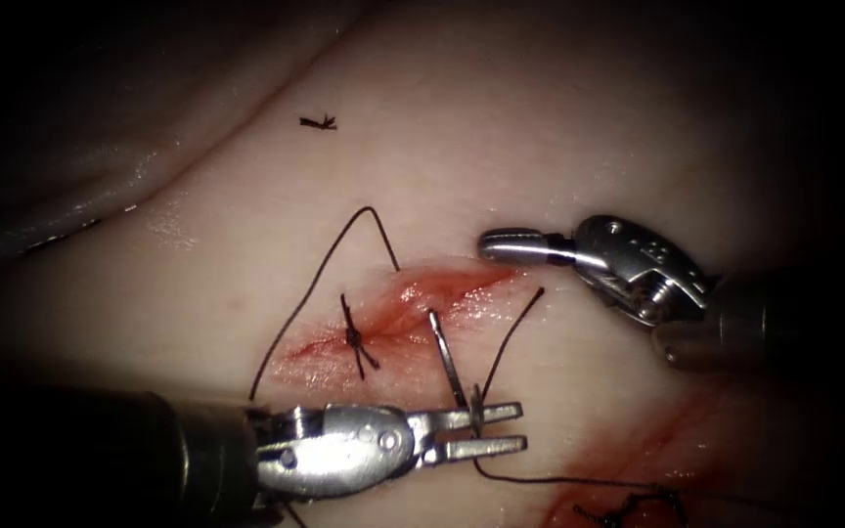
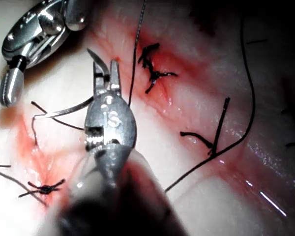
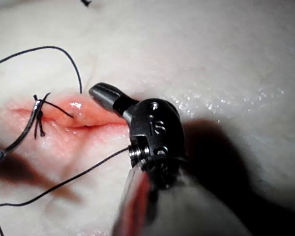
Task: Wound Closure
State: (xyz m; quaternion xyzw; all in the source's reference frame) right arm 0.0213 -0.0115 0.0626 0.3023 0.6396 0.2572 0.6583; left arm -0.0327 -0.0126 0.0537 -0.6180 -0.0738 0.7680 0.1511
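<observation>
The tissue point(image 1: 501, 147) has a red cut point(image 1: 413, 308) with a tied dark stitch point(image 1: 354, 337) point(image 3: 39, 117) across its left part. My left tool point(image 1: 489, 430) point(image 2: 107, 73) lies below the cut, jaws parted around the curved needle point(image 1: 450, 367) point(image 2: 64, 111) point(image 3: 20, 132) near one end. The needle's other end reaches up to the cut's lower margin; I cannot tell whether it enters the tissue. Dark thread point(image 1: 515, 337) runs from near the cut's right end down to those jaws. My right tool point(image 1: 506, 244) point(image 3: 104, 93) point(image 2: 10, 88) hovers over the cut's right end, shut and holding nothing.
A long loop of thread point(image 1: 325, 274) arcs over the tissue left of the cut. A cut scrap of thread point(image 1: 317, 122) lies far up on the left. Another knot point(image 1: 628, 508) point(image 2: 155, 73) sits in red fluid at the lower right, with thread point(image 1: 579, 481) trailing toward it.
</observation>
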